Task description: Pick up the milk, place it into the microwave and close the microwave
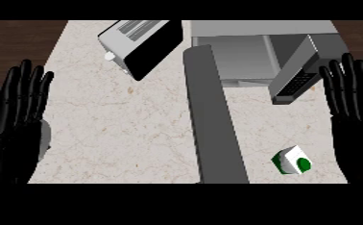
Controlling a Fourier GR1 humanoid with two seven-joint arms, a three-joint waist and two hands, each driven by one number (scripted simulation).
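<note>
**Milk still on the counter, nothing yet begun**

Both hands stand open with straight, slightly spread fingers pointing up: the black left hand (pixel 21 118) at the view's left edge, the black right hand (pixel 346 108) at the right edge, neither touching anything. Just inward of the right hand, near the view's lower edge, the small white-and-green milk carton (pixel 291 161) sits on the pale marble counter (pixel 120 132). Further up, the grey microwave (pixel 245 56) is open, its long grey door (pixel 212 123) swung out towards the robot. Picking up, placing and closing all appear left to do.
</note>
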